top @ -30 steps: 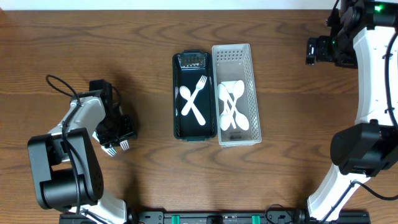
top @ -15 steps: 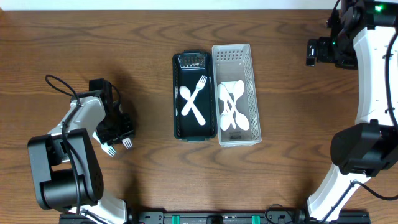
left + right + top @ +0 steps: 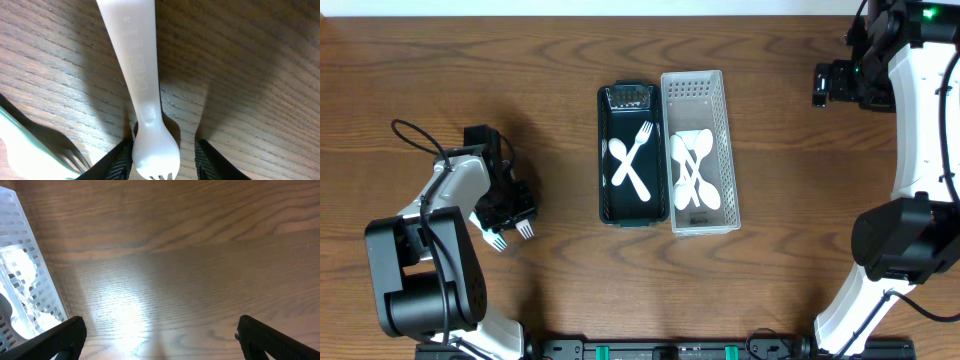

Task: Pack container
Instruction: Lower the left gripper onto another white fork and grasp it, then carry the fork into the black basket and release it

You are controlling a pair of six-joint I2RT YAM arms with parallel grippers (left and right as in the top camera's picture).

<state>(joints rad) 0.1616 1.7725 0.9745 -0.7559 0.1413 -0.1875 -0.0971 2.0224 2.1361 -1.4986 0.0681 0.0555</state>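
Observation:
A black container [image 3: 625, 205] in the middle of the table holds a white fork and a white spoon crossed. A white perforated basket [image 3: 699, 92] beside it holds several white spoons. My left gripper [image 3: 506, 208] is low over the table at the left, open, with its jaws on either side of the head of a white fork [image 3: 142, 90] lying on the wood, with a gap on the right. A second fork [image 3: 27, 145] lies just left of it. My right gripper [image 3: 828, 82] is open and empty at the far right, above bare wood [image 3: 160, 335].
The basket's wall [image 3: 20, 270] shows at the left edge of the right wrist view. The tines of the two forks [image 3: 512, 235] stick out below the left gripper. A black cable loops beside the left arm [image 3: 415, 140].
The left gripper and the fork tips under it have shifted very slightly. The right arm has not moved.

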